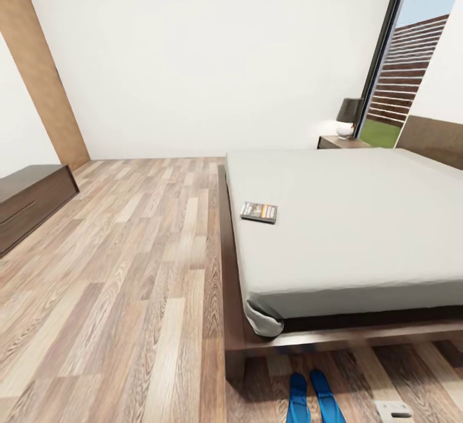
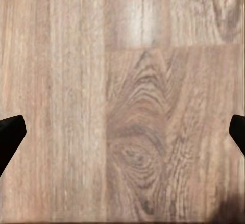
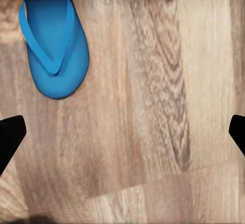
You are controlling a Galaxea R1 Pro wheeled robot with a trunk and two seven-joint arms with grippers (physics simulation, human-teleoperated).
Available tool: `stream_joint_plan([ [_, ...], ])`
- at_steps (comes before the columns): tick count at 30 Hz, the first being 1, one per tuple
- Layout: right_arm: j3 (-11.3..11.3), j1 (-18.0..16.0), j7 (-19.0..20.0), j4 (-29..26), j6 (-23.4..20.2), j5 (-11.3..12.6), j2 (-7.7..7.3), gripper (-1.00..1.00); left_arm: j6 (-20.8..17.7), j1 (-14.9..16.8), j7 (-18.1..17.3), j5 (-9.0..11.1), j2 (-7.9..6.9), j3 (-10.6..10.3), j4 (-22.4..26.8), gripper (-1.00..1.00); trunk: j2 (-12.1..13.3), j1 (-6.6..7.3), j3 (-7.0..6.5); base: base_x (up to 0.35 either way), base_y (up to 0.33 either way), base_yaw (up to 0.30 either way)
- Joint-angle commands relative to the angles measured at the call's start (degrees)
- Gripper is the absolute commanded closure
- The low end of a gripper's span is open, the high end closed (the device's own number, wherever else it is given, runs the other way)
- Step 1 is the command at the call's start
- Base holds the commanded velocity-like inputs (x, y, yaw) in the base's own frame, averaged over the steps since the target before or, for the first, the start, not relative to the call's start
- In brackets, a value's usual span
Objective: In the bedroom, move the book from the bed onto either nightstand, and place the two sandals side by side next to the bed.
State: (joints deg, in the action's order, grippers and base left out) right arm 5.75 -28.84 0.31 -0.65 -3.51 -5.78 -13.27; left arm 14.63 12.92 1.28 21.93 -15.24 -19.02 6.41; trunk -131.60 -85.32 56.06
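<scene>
White walls close off a room floored in light-brown wood planks (image 1: 128, 269), with a tall black-framed window (image 1: 411, 56) at the far right showing a slatted fence. The bed (image 1: 360, 230) fills the right of the head view, a pale-grey mattress on a dark-brown frame, its long side nearest the camera. The book (image 1: 259, 211) lies flat on the mattress close to the bed's left edge, its long axis running roughly along the bed and only slightly slanted. Beyond the far corner of the bed stands a nightstand (image 1: 341, 142) with a dark-shaded lamp (image 1: 348, 116) on it. A long low cabinet (image 1: 29, 201) sits against the left wall.

On the floor just past the near long side of the bed lie the two sandals (image 1: 313, 398), side by side and near-parallel, long axes pointing toward the bed frame. In the right wrist view one sandal (image 3: 52, 40) lies flat on the planks, strap side up, rounded end toward the right gripper (image 3: 122, 132), whose fingertips stand wide apart with nothing between them. The left gripper (image 2: 122, 132) is likewise spread wide over bare planks, holding nothing.
</scene>
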Motion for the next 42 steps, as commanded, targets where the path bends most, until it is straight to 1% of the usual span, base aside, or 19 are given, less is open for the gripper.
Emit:
stream_joint_plan([
  [1,0.72,0.21,0.03,-0.1,0.37,-0.61,-0.04,-1.0,0.19,-0.04,0.13,0.43,0.08,-0.49,0.0,-1.0,0.4,0.24,-0.14,0.0,0.0,0.0],
  [7,1.34,1.69,0.02,-0.19,3.51,-0.63,-0.1,-1.0,0.29,-0.21,0.13,0.47,0.35,-0.48,-0.02,-1.0,2.8,1.55,-1.22,0.0,0.0,0.0],
  [14,1.53,2.39,0.04,-0.18,4.93,-0.63,-0.09,-1.0,0.7,-0.81,0.13,0.48,0.44,-0.49,-0.01,-1.0,5.61,3.09,-2.47,0.0,0.0,0.0],
  [42,1.48,2.73,0.04,0.42,5.52,-0.64,0.08,-1.0,0.92,-1.14,0.13,0.57,0.48,-0.41,0.0,-1.0,16.84,9.24,-7.5,0.0,0.0,0.0],
])
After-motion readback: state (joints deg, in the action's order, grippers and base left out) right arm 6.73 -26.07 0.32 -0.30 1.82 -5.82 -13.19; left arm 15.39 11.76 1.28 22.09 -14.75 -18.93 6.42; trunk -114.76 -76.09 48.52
